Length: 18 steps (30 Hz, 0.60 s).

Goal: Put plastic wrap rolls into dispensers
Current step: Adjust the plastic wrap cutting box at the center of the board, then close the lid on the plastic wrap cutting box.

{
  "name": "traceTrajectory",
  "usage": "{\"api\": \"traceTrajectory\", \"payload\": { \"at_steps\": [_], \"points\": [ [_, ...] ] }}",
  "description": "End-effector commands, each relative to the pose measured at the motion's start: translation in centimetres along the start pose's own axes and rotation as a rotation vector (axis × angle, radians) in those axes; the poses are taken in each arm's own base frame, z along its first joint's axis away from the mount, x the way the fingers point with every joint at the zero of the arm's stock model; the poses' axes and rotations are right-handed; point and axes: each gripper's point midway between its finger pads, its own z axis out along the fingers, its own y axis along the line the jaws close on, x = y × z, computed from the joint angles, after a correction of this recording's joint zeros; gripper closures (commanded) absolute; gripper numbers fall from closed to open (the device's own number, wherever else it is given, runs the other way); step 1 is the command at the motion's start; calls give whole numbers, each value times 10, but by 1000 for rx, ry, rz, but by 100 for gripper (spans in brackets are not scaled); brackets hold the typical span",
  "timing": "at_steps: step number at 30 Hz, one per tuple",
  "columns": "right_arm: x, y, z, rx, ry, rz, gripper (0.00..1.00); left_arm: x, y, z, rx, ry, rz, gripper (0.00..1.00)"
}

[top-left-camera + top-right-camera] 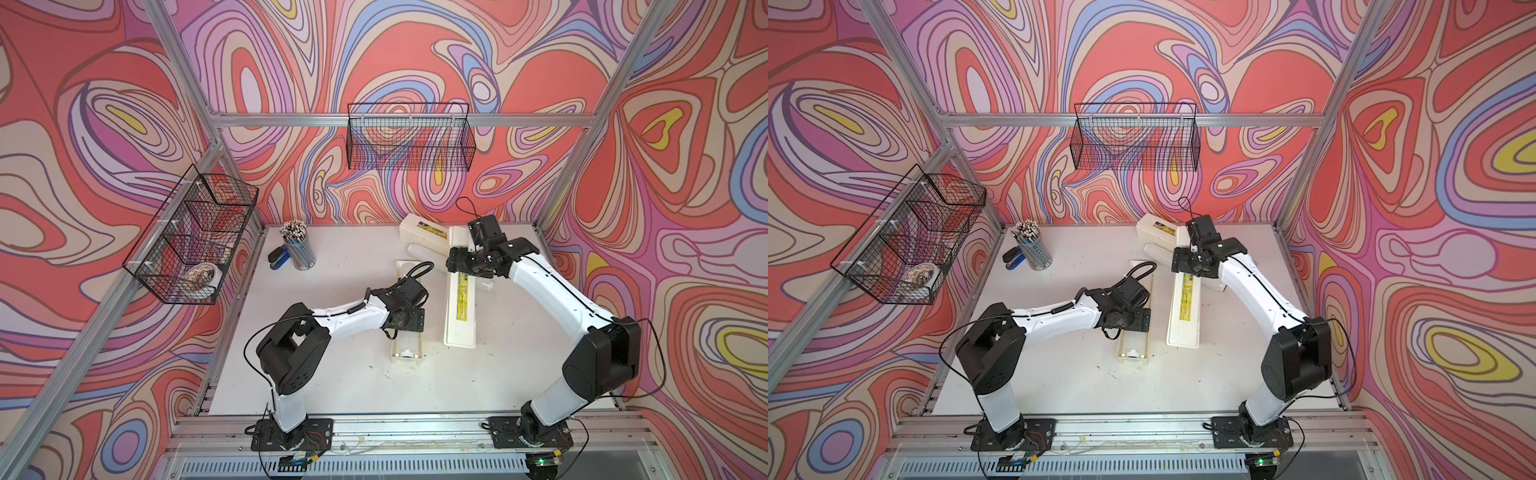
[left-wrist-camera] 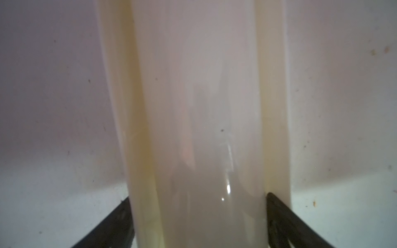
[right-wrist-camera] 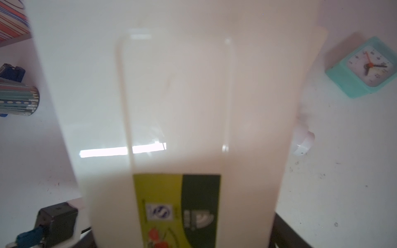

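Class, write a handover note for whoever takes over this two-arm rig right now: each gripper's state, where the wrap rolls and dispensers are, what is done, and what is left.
Left gripper: jaws open, straddling the first roll, which lies in the open tray.
Right gripper: jaws wide, gripping the labelled dispenser at its far end.
Second roll: on the table beside the far cream box, partly hidden.
Done: the first roll is in its tray.
Left: probably load the second roll, then close up.
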Motion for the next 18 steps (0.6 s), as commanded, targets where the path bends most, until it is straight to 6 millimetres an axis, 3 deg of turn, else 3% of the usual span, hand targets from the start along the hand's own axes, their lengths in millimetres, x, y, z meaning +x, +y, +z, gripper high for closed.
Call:
{"api": "traceTrajectory", "payload": {
  "at_steps": [1, 6, 10, 14, 18],
  "points": [
    [-2, 6, -4, 53, -15, 46, 63, 10, 19, -17, -85, 22, 54, 0],
    [1, 17, -9, 86, -30, 65, 63, -44, 23, -70, -93, -188, 80, 0],
    [6, 30, -9, 106, -36, 76, 63, -67, 39, -92, -17, -228, 22, 0],
    [12, 46, -8, 136, -33, 80, 63, -69, 67, -100, 84, -219, -81, 0],
    [24, 74, 3, 158, -9, 64, 63, -53, 87, -102, 115, -218, -117, 0]
  ]
}}
